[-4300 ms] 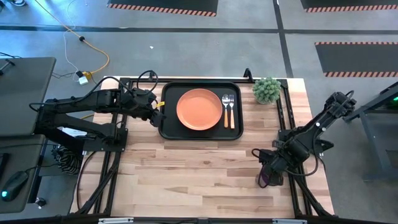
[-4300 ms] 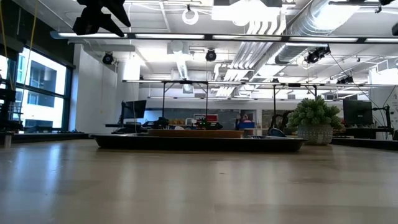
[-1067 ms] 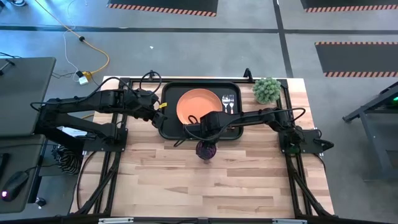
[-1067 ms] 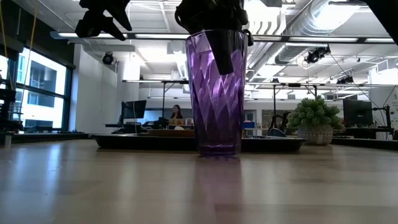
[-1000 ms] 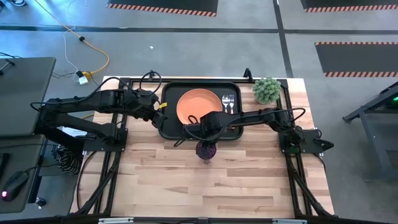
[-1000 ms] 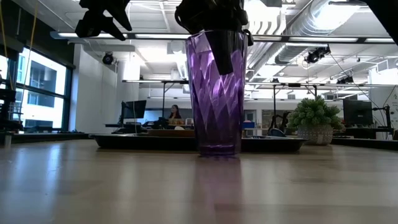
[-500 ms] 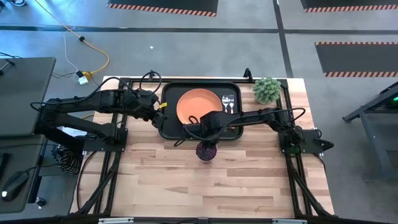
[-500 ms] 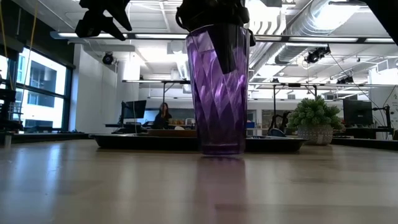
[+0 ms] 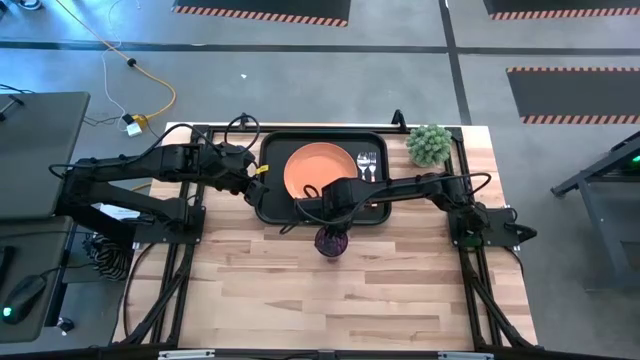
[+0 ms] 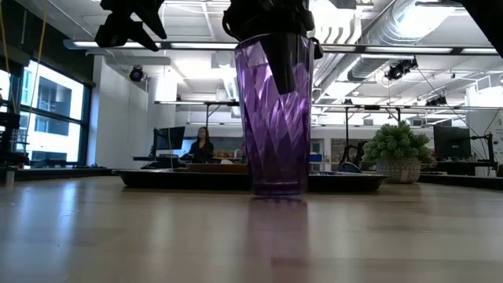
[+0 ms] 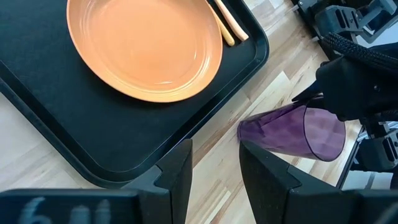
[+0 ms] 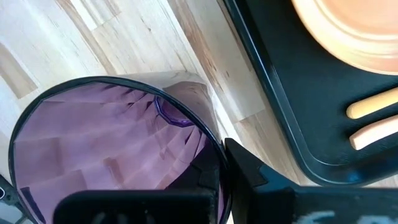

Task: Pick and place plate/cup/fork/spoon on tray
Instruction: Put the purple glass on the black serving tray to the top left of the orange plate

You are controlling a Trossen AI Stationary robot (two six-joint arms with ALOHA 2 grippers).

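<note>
The cup stands upright on the bench, just in front of the tray and not yet on it. The right gripper pinches its rim, one finger inside the wall, which likely suits a lift over the tray's raised edge. On the tray lie the plate, fork and spoon. The left gripper waits beside the tray, jaws spread. To the right of the tray sits a plant; far beyond it, a person stands in the room.
</note>
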